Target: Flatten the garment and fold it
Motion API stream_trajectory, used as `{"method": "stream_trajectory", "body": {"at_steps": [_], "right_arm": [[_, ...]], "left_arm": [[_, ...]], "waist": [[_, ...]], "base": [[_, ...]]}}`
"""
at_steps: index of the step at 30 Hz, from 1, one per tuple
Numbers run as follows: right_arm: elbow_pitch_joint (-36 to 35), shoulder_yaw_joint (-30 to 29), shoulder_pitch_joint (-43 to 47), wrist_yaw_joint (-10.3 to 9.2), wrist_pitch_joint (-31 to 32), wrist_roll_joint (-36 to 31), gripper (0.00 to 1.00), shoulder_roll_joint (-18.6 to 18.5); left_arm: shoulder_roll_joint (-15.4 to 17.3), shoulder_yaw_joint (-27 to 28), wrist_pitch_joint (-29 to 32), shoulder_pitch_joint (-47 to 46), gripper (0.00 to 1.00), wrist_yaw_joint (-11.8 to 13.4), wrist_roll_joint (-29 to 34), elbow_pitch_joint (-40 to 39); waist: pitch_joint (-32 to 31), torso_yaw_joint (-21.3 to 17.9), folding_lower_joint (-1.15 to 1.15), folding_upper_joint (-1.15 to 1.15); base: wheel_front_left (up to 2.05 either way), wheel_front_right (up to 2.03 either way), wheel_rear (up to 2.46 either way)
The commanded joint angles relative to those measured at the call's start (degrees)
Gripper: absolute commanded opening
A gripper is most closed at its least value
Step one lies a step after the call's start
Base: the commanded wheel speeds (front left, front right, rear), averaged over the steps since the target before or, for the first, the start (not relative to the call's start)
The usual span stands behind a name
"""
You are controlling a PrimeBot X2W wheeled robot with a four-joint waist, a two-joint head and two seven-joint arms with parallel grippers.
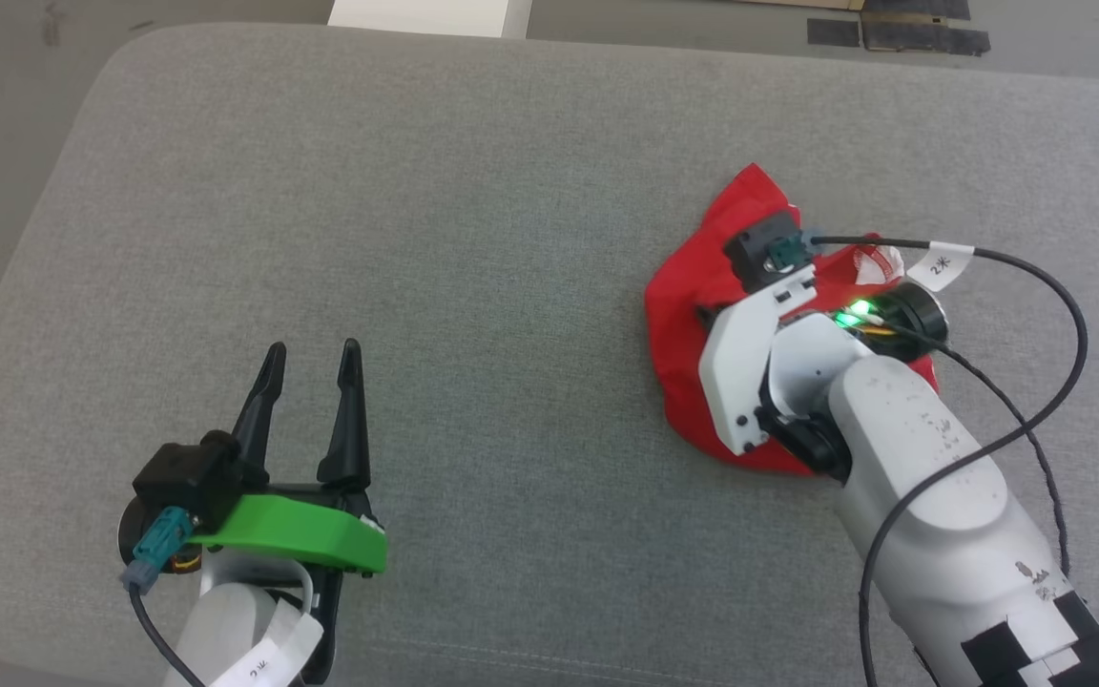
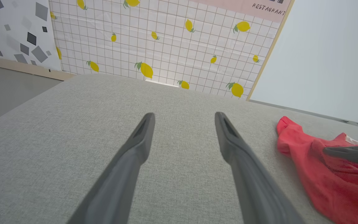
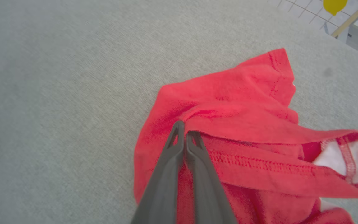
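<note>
The red shorts (image 1: 683, 286) lie crumpled near the right side of the grey cushion (image 1: 416, 191), the right gripper (image 3: 185, 130) pinching a fold with jaws pressed together, so flattening seems just beginning; next the left gripper (image 1: 311, 358), jaws spread and empty, should probably take another edge.

Soft red cloth garment (image 3: 244, 102), matt grey upholstery (image 1: 473, 239)

Right arm (image 1: 922, 448) covers crumpled garment (image 1: 683, 286); left end effector (image 1: 313, 346) gapes.
</note>
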Motion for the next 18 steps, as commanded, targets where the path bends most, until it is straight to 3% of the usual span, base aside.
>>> {"method": "stream_trajectory", "body": {"at_steps": [1,12,18], "right_arm": [[-1.1,1.0,-1.6,-0.09,-1.6,1.6,0.00,0.0],[-11.6,7.5,-10.4,-0.09,-13.3,13.1,0.00,0.0],[-15.7,2.2,-10.9,-0.09,-19.9,14.0,0.00,0.0]], "left_arm": [[-0.3,0.1,-0.2,-0.5,1.00,-0.2,0.1,0.2],[-0.3,0.2,-0.2,0.4,1.00,-0.2,0.5,1.0],[-0.3,0.0,-0.2,1.3,1.00,-0.2,0.6,1.0]], "waist": [[-0.5,-0.2,0.00,0.00],[-3.2,-1.4,0.00,0.00],[-4.5,-1.6,0.00,0.00]], "base": [[0.00,0.00,0.00],[0.00,0.00,0.00],[0.00,0.00,0.00]]}}
